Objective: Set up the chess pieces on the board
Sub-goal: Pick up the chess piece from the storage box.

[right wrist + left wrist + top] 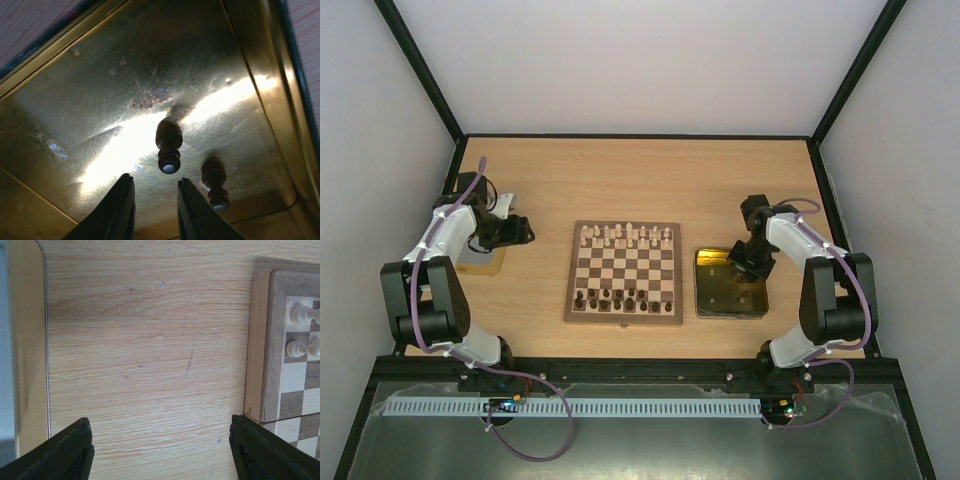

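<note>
The board [623, 272] lies mid-table, with pale chess pieces [625, 236] along its far rows and dark ones [617, 297] along its near rows. In the right wrist view two dark pawns [168, 145] [215, 184] stand upright in the gold tray [100, 100]. My right gripper [155, 179] hangs just above the tray. Its jaws are narrowly open, apart from the nearer pawn, with nothing between them. My left gripper [160, 425] is wide open over bare table left of the board [272, 340]. Two pale pieces [300, 315] show at the board's corner.
The gold tray [752, 300] sits right of the board, its raised walls around the right gripper [750, 262]. A second gold tray [490, 265] lies at the left, under the left arm; its rim [27, 340] shows beside the left fingers.
</note>
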You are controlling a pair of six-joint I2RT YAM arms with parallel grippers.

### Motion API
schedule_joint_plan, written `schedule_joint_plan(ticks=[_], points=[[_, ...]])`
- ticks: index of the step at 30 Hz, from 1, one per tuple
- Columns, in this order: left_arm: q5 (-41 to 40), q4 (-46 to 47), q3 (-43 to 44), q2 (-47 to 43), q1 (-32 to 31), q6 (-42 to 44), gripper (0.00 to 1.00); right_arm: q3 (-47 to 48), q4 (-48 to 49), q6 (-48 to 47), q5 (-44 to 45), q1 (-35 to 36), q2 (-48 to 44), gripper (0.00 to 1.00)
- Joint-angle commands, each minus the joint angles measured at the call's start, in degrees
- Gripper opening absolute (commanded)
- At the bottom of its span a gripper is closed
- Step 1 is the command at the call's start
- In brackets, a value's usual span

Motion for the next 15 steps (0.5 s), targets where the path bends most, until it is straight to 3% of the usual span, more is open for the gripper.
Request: schedule_joint_plan(ticks=[1, 9, 15], points=[[0.1, -0.8, 1.2, 0.7, -0.4, 0.4, 0.74, -1.1, 0.6, -0.5, 1.3, -0.6, -0.3, 0.22], [-0.1, -0.8, 1.3, 0.8, -0.4, 0.4, 0.74, -0.7, 3.4, -1.0, 2.3, -1.6, 4.0, 0.21], [-0.2, -0.8, 1.2, 0.8, -0.5, 0.4, 0.74, -0.5, 4.0, -1.1, 2.3, -1.7, 5.1, 0.10]])
